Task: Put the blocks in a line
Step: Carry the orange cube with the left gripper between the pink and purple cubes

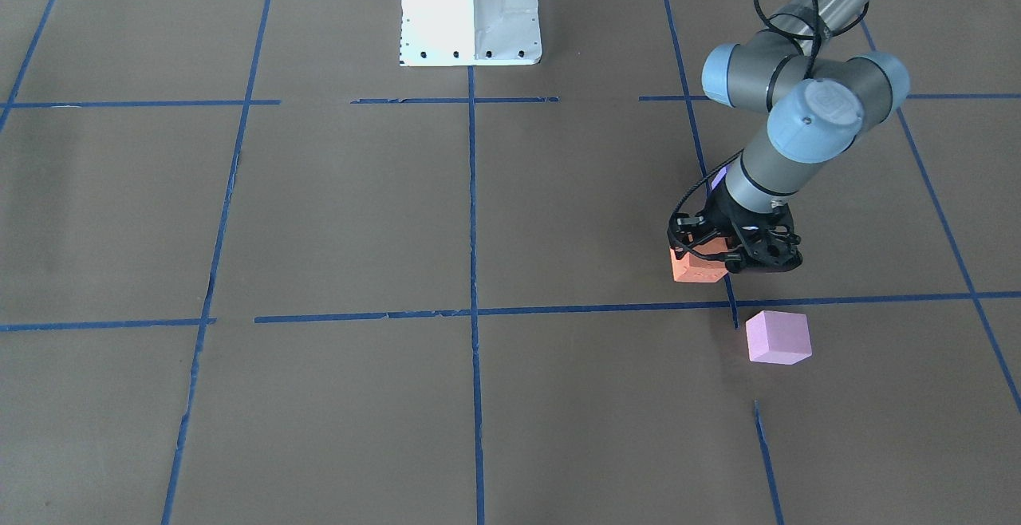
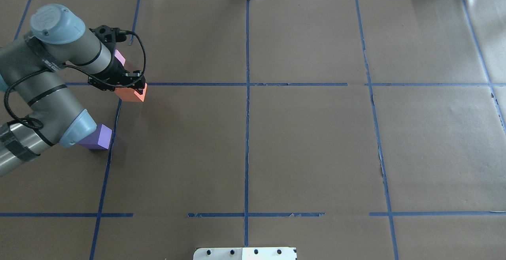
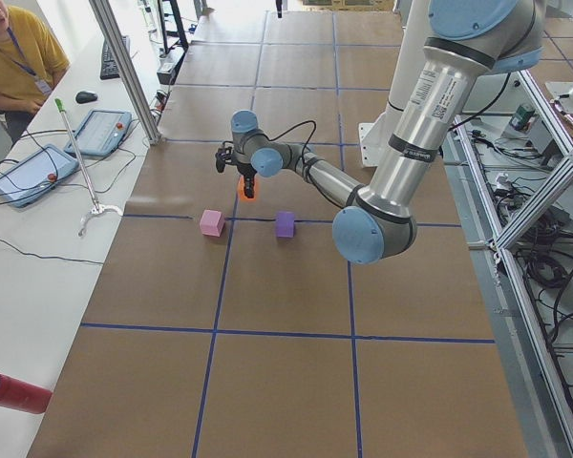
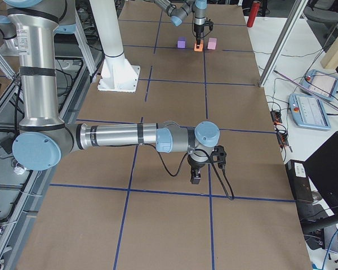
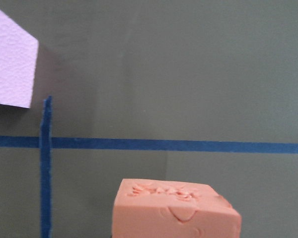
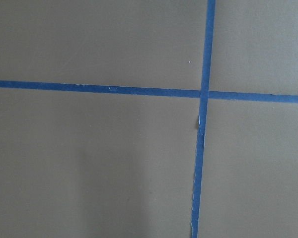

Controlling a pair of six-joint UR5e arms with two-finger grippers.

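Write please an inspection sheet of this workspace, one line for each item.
Surface: brown paper with a blue tape grid, the tape frayed in places.
Job's things: orange block is in the left gripper. The purple block and the pink block lie on the paper, apart from it, one on each side.
Clutter: nothing seen.
Grippers: left gripper is shut on the orange block. The right gripper points down over bare paper; open or shut cannot be told.
Cables: black cable loops at the left wrist, and another cable hangs at the right wrist.
Surroundings: operator and pendants at the side bench; white robot base.
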